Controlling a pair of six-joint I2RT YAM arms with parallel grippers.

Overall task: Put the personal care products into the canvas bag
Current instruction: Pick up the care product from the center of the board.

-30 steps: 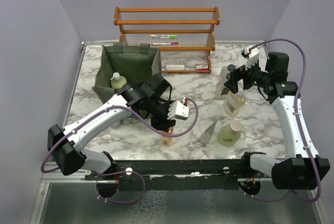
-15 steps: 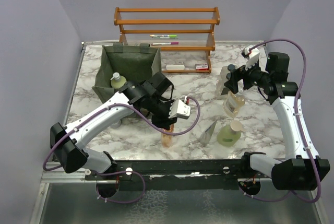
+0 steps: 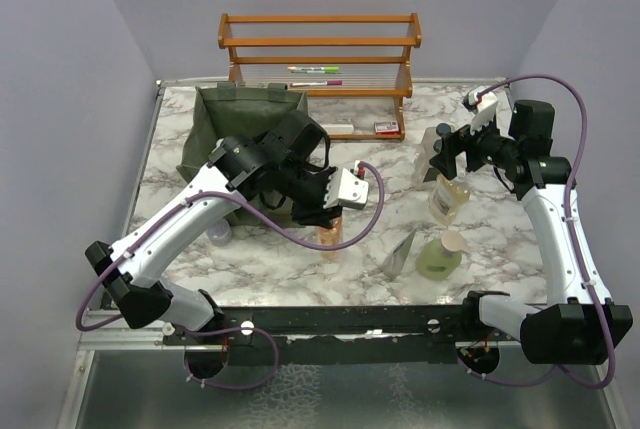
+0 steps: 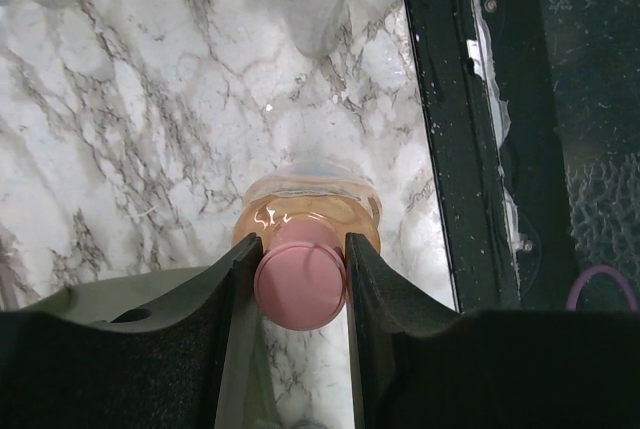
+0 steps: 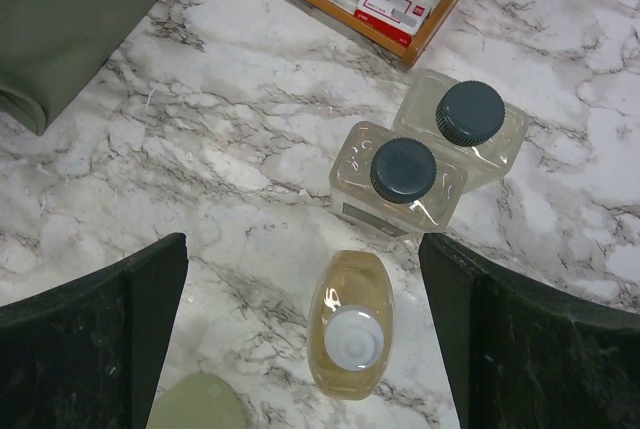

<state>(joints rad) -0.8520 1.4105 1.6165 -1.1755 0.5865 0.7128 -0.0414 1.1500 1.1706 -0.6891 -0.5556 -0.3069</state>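
The left end effector (image 4: 300,284) is clamped on the pink cap of the orange bottle (image 3: 329,237). The bottle is held in the air near the middle of the desk (image 3: 400,154), toward its near edge. The bag (image 3: 240,114) sits open by the far left corner. The right end effector (image 5: 303,269) hangs with its fingers wide apart above the amber bottle (image 5: 350,334) and two clear bottles (image 5: 403,189), toward the right edge.

Two clear black-capped bottles (image 5: 403,171), one amber bottle (image 5: 350,337), one orange bottle (image 4: 310,212), two green bottles (one in the bag), one pouch (image 3: 400,254).
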